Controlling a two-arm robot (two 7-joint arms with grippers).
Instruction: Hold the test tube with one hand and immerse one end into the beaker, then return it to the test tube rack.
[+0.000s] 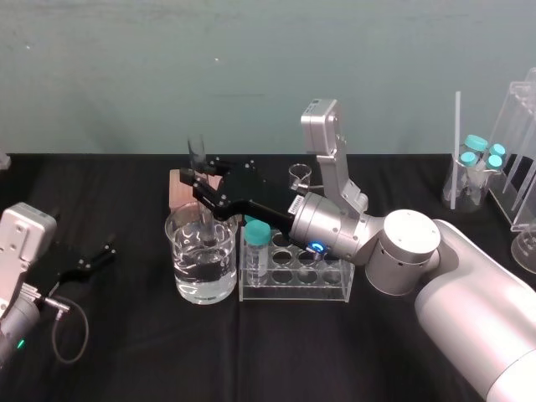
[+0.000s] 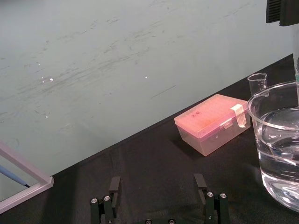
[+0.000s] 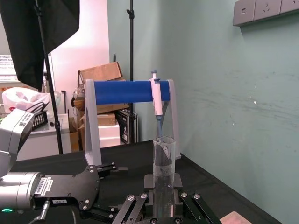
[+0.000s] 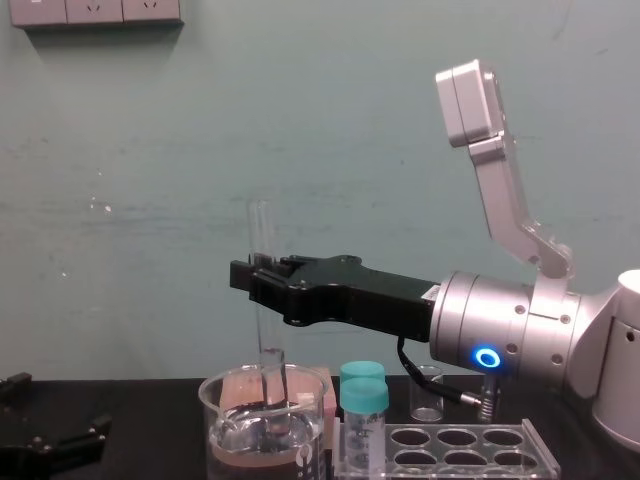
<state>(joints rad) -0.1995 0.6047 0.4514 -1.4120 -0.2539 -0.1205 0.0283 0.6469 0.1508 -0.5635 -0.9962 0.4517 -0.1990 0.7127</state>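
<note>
Chest view gives you the best look. Your right gripper has its fingers shut tight on the test tube, pinching it a bit above the middle. The tube stands straight up. A short bit pokes out above the fingers. The long bit hangs below the fingers, down inside the beaker. The round end looks like it is in the water, but the glass makes that hard to be sure of.

So I think you are at the dipping step. Go down slowly and only a little. Stop before the round end taps the beaker's floor, because thin glass can crack. Hold the tube upright so it does not scrape the rim.

When you lift, go straight up first. Wait until the round end is higher than the rim, then move sideways. If you turn too soon, the tube may knock the beaker and spill water.

From the head view, the test tube rack sits just beside the beaker, back toward the wrist from the fingers. A teal-capped vial stands at the rack's end nearest the beaker, so pick an open hole away from it.

Your left gripper rests on the table, well apart, fingers wide, holding nothing.
</note>
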